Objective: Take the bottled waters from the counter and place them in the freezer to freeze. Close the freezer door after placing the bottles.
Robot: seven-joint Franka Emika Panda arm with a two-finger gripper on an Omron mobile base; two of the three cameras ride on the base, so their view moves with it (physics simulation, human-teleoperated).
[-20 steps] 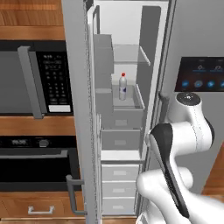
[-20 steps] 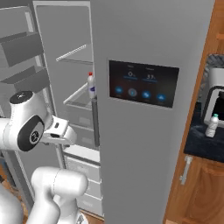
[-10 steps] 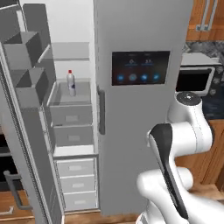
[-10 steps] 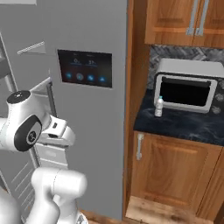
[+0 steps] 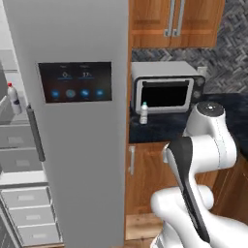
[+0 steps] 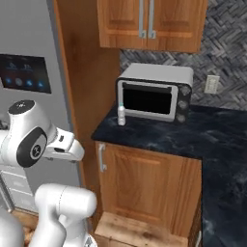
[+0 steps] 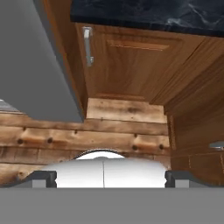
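Fingertips of the gripper (image 7: 110, 178) peek up at the lower corners of the hand view, spread far apart with nothing between them, so the hand is released and empty; it looks down at the wooden floor and the cabinet front.

Largest first: the grey refrigerator door with the dark display (image 5: 75, 121) takes up the left half of the left base view, and the freezer (image 5: 14, 160) stands open at the far left edge of that frame. One bottle with a red cap (image 5: 14, 99) already stands on a shelf there (upright, at left centre).

Next, the counter (image 6: 159, 135) runs across the middle right of the right base view, with a silver toaster oven (image 6: 153, 92) on it.

Smallest, the clear bottle (image 6: 121, 115) stands upright just beside the oven's left front corner, near the counter's left end; in the left base view it sits at centre (image 5: 143, 113).

My judgement: that bottle lies above and ahead of the downward-pointing fingers, its long axis vertical, so the hand must rise and level out to take it from the side.
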